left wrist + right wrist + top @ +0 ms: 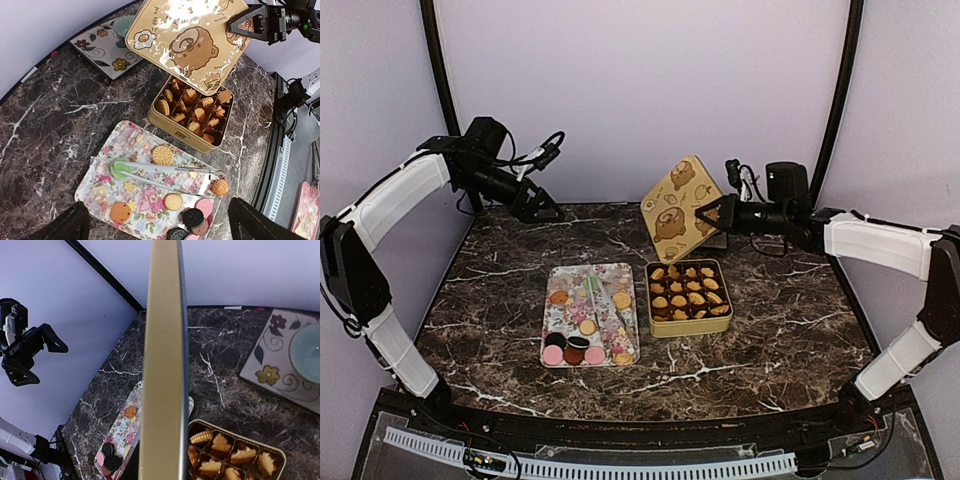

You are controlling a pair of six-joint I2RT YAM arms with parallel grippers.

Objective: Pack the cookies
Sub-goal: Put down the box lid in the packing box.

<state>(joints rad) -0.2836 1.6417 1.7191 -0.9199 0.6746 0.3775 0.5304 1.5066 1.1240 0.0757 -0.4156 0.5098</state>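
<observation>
Gold lid [675, 195] tilts in the right claw's [704, 212] grasp behind the tin [688, 331] of cookies [688, 290]; left claw [546, 211] hangs released.

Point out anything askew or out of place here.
The lid is off the gold tin, held tilted in the air by the right hand, shut on its edge. The tongs lie loose across the flowery tray among the cookies. Nothing spilled.
</observation>
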